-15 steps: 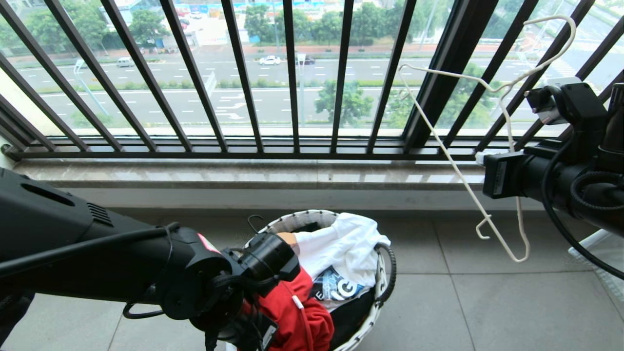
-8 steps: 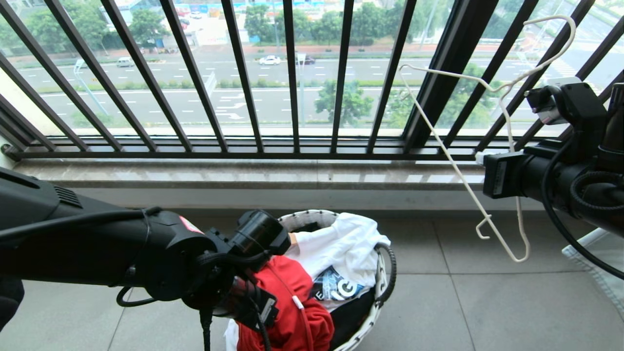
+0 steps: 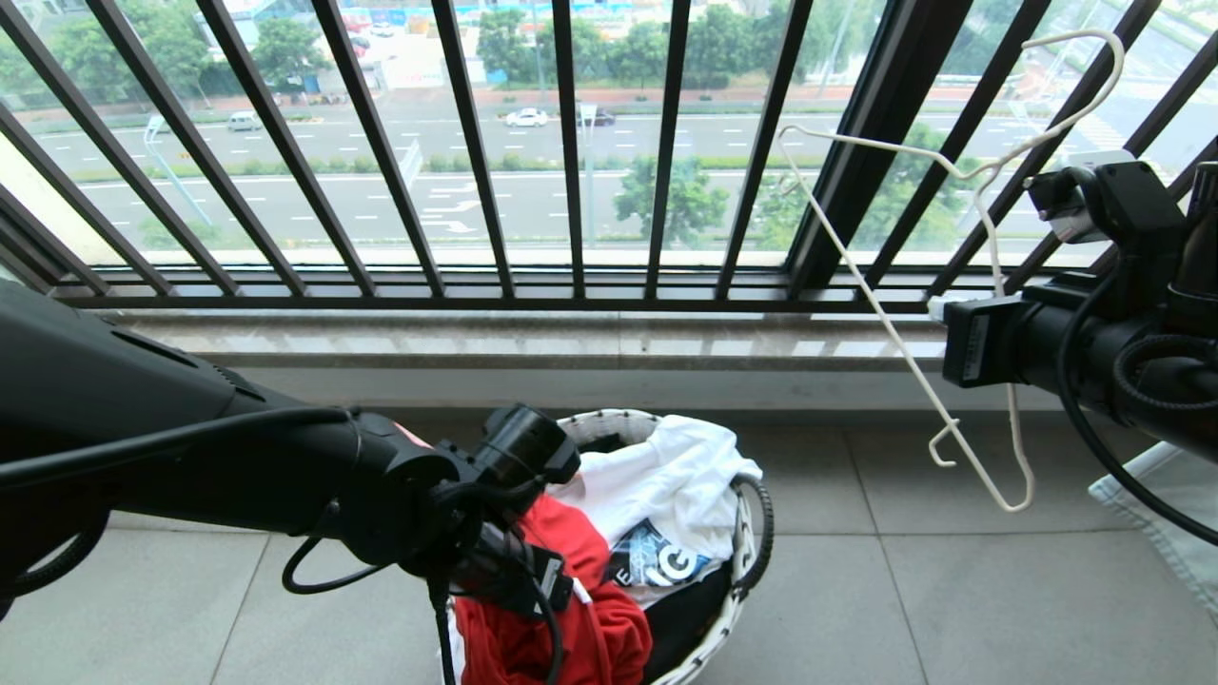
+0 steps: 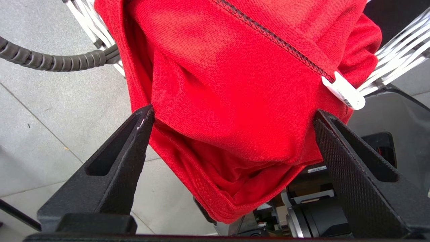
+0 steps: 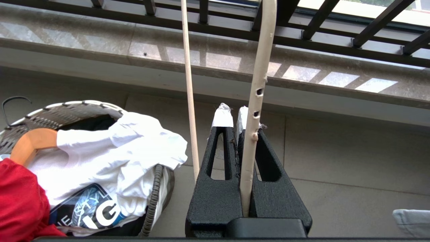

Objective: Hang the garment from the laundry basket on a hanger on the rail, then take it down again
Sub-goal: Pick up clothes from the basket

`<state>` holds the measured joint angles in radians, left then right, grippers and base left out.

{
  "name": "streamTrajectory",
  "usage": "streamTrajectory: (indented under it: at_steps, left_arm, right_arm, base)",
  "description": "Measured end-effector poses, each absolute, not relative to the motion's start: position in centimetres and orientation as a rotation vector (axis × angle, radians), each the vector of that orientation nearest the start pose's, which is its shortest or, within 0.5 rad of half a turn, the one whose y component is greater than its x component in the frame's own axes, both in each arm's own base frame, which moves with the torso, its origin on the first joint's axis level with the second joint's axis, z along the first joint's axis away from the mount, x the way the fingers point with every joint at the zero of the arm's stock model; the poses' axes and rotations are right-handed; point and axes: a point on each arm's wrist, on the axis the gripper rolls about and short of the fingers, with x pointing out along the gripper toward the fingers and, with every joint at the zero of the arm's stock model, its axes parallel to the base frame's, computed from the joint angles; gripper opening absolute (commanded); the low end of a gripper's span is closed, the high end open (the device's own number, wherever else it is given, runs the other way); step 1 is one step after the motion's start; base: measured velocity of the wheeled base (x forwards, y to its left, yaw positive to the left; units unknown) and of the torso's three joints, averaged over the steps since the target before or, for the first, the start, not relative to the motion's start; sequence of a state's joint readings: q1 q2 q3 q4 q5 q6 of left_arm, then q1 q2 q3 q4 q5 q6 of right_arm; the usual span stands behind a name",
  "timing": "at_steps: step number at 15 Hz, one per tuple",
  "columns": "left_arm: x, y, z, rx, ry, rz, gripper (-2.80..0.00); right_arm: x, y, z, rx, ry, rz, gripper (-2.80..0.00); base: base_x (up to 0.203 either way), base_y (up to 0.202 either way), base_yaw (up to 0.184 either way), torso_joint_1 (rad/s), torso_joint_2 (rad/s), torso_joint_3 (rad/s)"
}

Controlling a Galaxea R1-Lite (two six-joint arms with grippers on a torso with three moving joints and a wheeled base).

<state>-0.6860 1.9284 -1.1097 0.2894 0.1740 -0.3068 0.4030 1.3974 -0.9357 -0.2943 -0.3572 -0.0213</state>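
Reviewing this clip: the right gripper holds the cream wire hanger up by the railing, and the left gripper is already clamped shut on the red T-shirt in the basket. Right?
Not quite. The left gripper is open: in the left wrist view its fingers stand wide apart on either side of the red T-shirt, not clamped on it. The rest holds: the right gripper is shut on the cream wire hanger, and the shirt lies at the basket.

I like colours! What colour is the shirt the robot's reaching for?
Bright red, with a small white neck label. The garment shows best in the left wrist view.
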Motion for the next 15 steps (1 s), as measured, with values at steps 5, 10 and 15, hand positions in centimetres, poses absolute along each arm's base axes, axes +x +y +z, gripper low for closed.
streamTrajectory:
  at_steps: [5,10,15]
  left_arm:
    - [25.5,-20.4,10.9,0.221,1.130,-0.273,-2.80]
    - [25.7,-20.6,10.9,0.202,1.115,-0.272,-2.80]
    - [25.4,-20.4,13.8,0.051,0.903,-0.319,-2.80]
  right_arm:
    - [22.2,8.6,26.8,-0.084,0.155,0.047,-2.80]
    - [22.2,8.6,26.8,-0.085,0.155,0.047,-2.80]
    - [22.2,8.6,26.8,-0.085,0.157,0.047,-2.80]
  base:
    - [0.000,0.000,0.000,0.000,0.00,0.000]
    - [0.000,0.000,0.000,0.000,0.00,0.000]
    - [0.000,0.000,0.000,0.000,0.00,0.000]
